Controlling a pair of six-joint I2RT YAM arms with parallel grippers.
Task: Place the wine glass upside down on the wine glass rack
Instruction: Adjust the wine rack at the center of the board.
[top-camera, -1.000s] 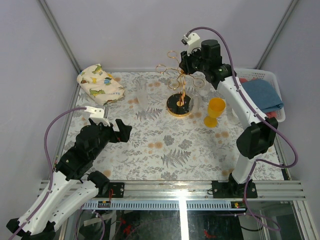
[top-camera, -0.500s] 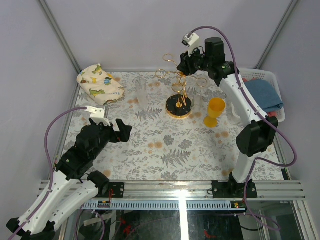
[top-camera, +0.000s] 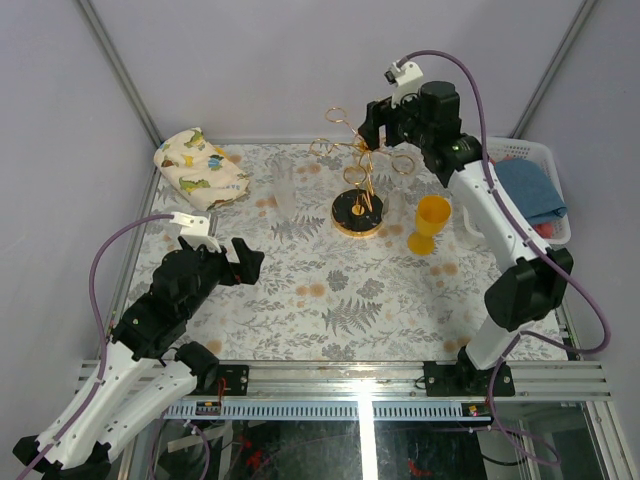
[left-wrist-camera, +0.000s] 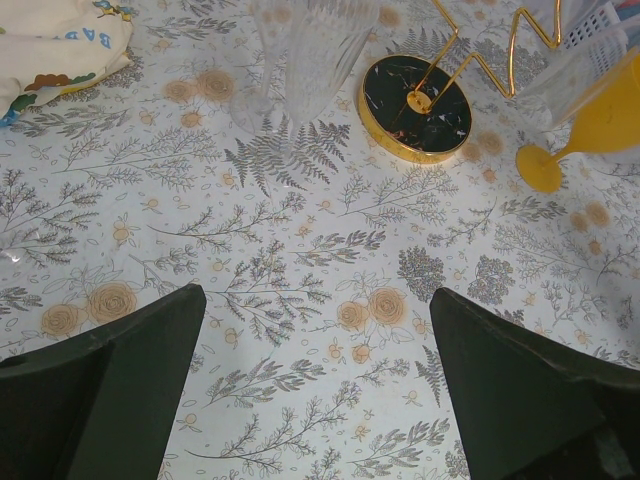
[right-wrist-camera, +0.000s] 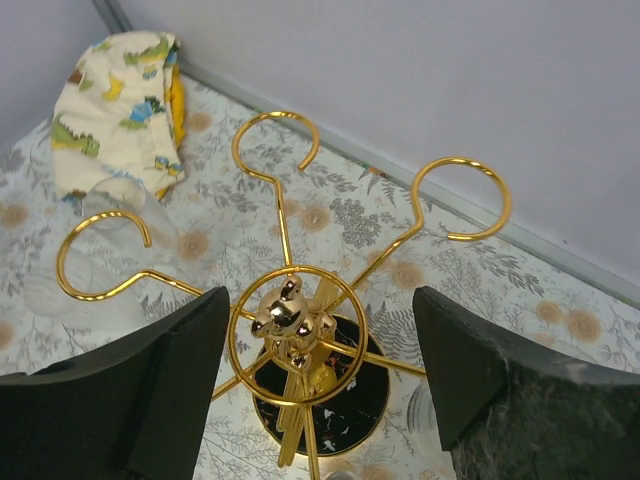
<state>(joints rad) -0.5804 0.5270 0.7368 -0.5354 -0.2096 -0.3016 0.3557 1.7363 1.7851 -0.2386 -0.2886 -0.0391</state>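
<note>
Right hand (top-camera: 384, 128) is up and off the wine glass rack (top-camera: 358, 190) now. A second ago it sat lower, fingers narrow, in among the ring arms; now the fingers are spread wide and holding nothing. In the wrist view they straddle the crown from above, not touching it. The rack base is in the same spot at the back middle of the counter (top-camera: 330, 310), and the looped arms have swung round slightly. The clear wine glass (top-camera: 283, 190) stands on the counter left of the rack, apart from it, unmoved. Yellow goblet (top-camera: 432, 222) is right of the base, same place. Left hand (top-camera: 235, 258) hasn't moved: fingers wide apart, empty, over the near-left counter.
</note>
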